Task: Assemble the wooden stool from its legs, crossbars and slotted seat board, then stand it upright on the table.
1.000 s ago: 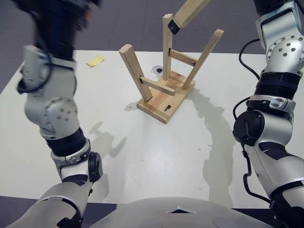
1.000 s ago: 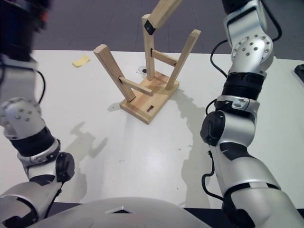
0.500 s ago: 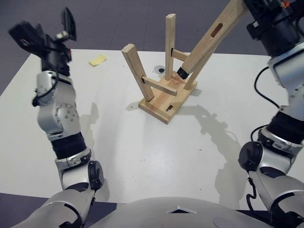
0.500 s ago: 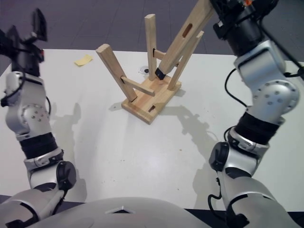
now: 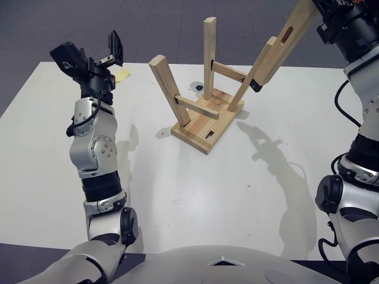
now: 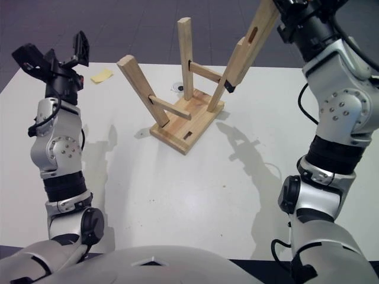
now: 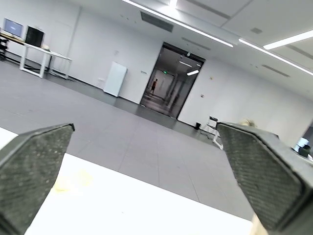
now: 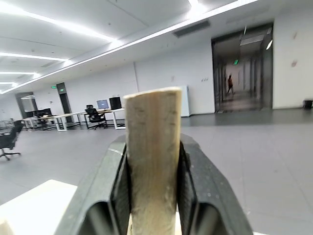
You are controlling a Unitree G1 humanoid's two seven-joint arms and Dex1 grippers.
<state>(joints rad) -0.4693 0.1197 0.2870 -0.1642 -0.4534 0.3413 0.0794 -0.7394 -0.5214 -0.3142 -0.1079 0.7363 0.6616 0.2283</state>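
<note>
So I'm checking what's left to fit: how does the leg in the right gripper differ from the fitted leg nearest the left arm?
The held leg hangs in the air, clamped in the right gripper; the fitted leg stands in the seat board. The held leg's slot is empty; the fitted leg's takes a crossbar. Their tops lean opposite ways. Both are pale square-cut wood.

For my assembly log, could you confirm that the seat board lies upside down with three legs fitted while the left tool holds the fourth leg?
No: the right tool holds the fourth leg, as the right wrist view shows; the left tool is open and empty. The seat board does lie upside down with three legs fitted.
</note>
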